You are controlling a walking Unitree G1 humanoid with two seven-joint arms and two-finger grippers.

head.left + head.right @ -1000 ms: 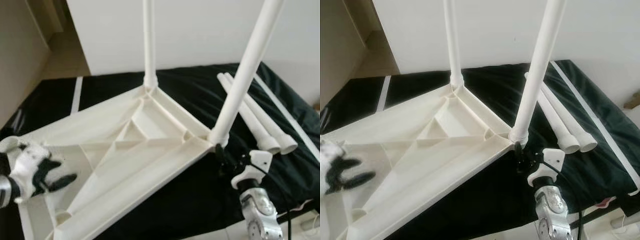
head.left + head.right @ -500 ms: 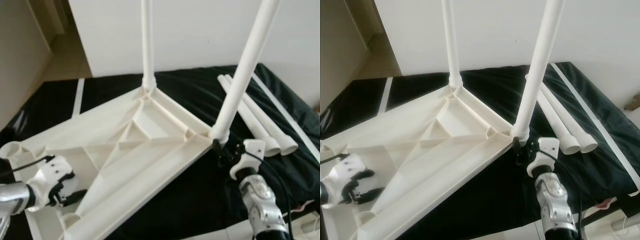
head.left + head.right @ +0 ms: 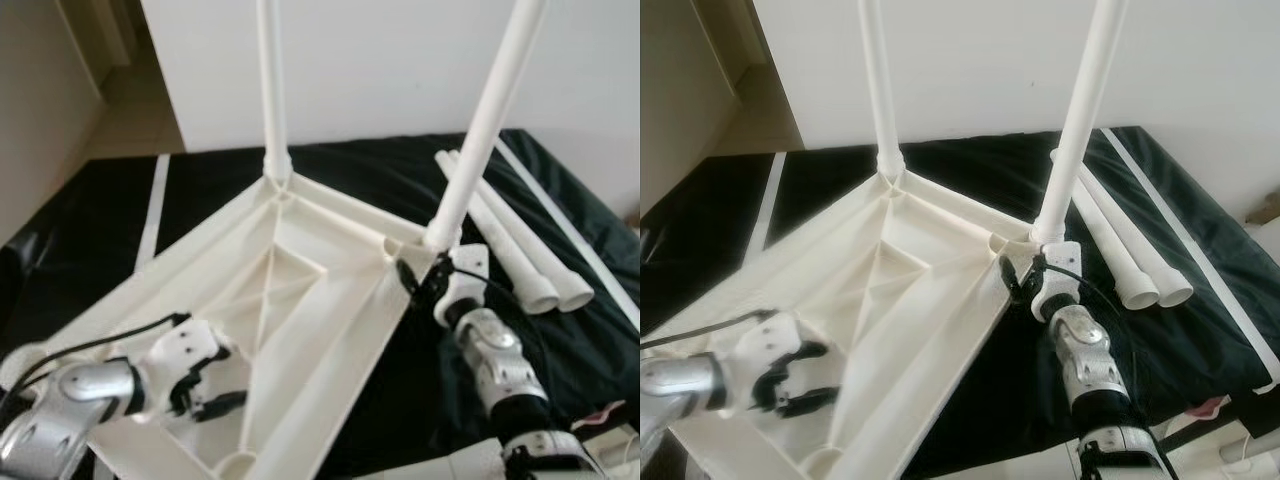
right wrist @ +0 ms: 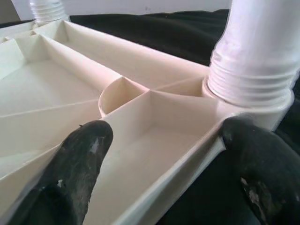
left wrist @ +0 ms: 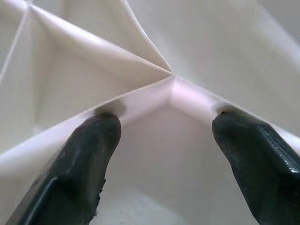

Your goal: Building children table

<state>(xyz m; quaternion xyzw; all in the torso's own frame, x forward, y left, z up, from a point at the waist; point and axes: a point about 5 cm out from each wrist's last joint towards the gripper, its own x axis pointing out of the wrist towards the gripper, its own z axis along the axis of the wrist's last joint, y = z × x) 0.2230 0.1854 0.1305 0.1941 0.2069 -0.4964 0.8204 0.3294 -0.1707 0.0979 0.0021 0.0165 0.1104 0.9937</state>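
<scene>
Tabletop [image 3: 300,300] upside down on black mat [image 3: 200,190], ribbed underside up. Two legs [image 3: 485,130] screwed into far corner sockets, standing up. Two spare legs [image 3: 520,250] flat on mat, beyond and outboard of right fingers.

Right gripper [image 3: 1025,280] at far-right corner: fingers apart, straddling rim wall, one tip inside the tray, other outside by the threaded collar [image 4: 253,79]. Not clamped yet, judging by right wrist view.

Left gripper [image 3: 205,385] over ribbed interior near an empty socket: fingers [image 5: 89,145] apart, tips resting on a rib junction, nothing between them.

Handling guess: hollow moulded plastic, light, stiff along ribs, some flex across panel. Smooth and glossy, so likely slippery on flat faces. Best hold: pinch across a rib or rim wall, close to a corner. Standing legs make long levers; pushing high on them likely tips the whole thing. Threads probably strip if forced crooked.
</scene>
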